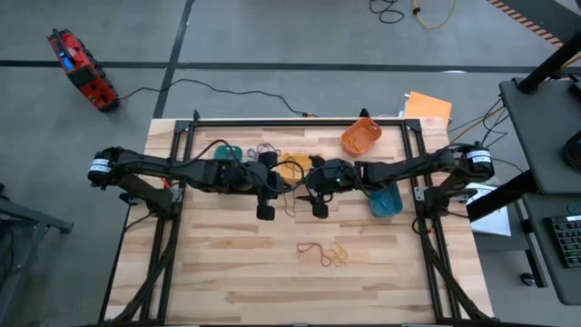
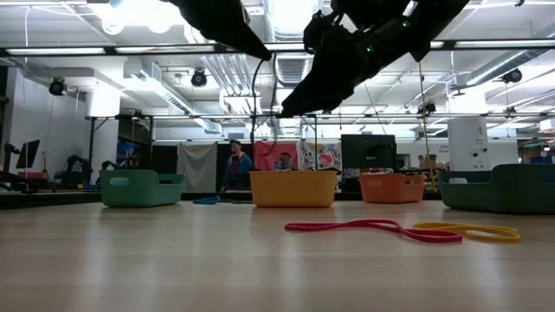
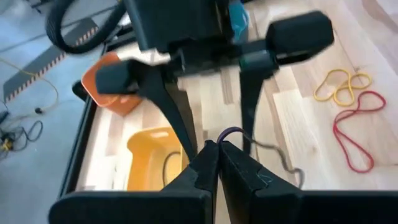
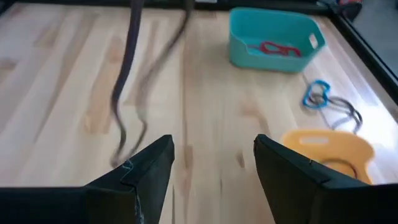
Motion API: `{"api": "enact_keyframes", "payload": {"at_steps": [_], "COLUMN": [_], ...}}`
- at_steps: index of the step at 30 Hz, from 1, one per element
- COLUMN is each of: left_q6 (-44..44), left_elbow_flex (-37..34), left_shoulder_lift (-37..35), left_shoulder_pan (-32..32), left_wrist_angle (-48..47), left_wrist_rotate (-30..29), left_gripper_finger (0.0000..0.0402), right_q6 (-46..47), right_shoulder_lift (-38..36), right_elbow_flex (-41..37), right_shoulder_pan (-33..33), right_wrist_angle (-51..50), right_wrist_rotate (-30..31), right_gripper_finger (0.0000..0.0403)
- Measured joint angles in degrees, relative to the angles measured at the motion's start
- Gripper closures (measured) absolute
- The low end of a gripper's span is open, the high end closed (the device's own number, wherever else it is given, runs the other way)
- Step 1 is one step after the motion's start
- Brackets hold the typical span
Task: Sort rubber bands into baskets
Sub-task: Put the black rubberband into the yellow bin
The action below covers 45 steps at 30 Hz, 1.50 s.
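1. Nearest in the low view, a flat red rubber band (image 2: 373, 227) lies in a long twisted loop on the pale, grained plank tabletop (image 2: 173, 269); touching its end is a yellow band (image 2: 468, 231), equally thin and floppy. From above, these lie toward the table's front, well apart from the baskets.
2. Both arms meet over the middle of the table. The left gripper (image 3: 217, 163) is pinched tight, its dark fingers pressed together on a thin dark-purple rubber band (image 3: 236, 132) that loops out from between the tips and hangs down limp.
3. The right gripper (image 4: 214, 165) stands wide, holding nothing — its two matte black fingers are well apart above bare wood, just beside the dangling dark band (image 4: 124, 93).
4. The yellow basket (image 1: 292, 166) sits just behind the grippers: smooth moulded plastic, oblong with rounded corners. Blue and dark bands (image 4: 326, 99) lie tangled on the wood beside it.
5. The teal-green basket (image 4: 273, 38) stands past the yellow one, with a slot-shaped handle hole in its end wall — a red band (image 4: 280, 48) lies inside it.
6. The blue basket (image 1: 385, 200) is partly under the right arm; the orange basket (image 1: 360, 136) stands tilted at the table's far edge.
7. No label or writing can be read on any basket.
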Motion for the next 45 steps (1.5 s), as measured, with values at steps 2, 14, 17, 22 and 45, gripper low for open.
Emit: {"api": "enact_keyframes", "payload": {"at_steps": [2, 14, 17, 22, 45], "left_q6": [-0.44, -1.53, -1.52, -0.27, 1.11], "left_elbow_flex": [-0.27, -3.83, -3.99, -3.97, -4.04], "left_shoulder_lift": [0.0, 0.02, 0.02, 0.02, 1.9], "left_shoulder_pan": [0.0, 0.17, 0.17, 0.15, 0.15], "left_wrist_angle": [-0.61, 3.59, 3.99, 8.28, 11.34], "left_wrist_rotate": [0.0, -0.11, -0.09, 0.49, 2.01], "left_gripper_finger": [0.0401, 0.0402, 0.0402, 0.0402, 0.0402], "right_q6": [0.72, 6.16, 6.46, 6.53, 0.92], "right_shoulder_lift": [-0.59, -0.48, 0.24, 2.42, 5.88], "right_elbow_flex": [0.0, 0.0, -0.02, -0.02, 0.04], "right_shoulder_pan": [-0.18, -0.41, -0.41, -0.43, -0.39], "right_wrist_angle": [-1.8, 5.28, 6.23, 10.63, 16.95], "right_wrist_rotate": [0.74, -11.16, -11.51, -12.21, -13.79], "right_gripper_finger": [0.0186, 0.0186, 0.0186, 0.0186, 0.0196]}}
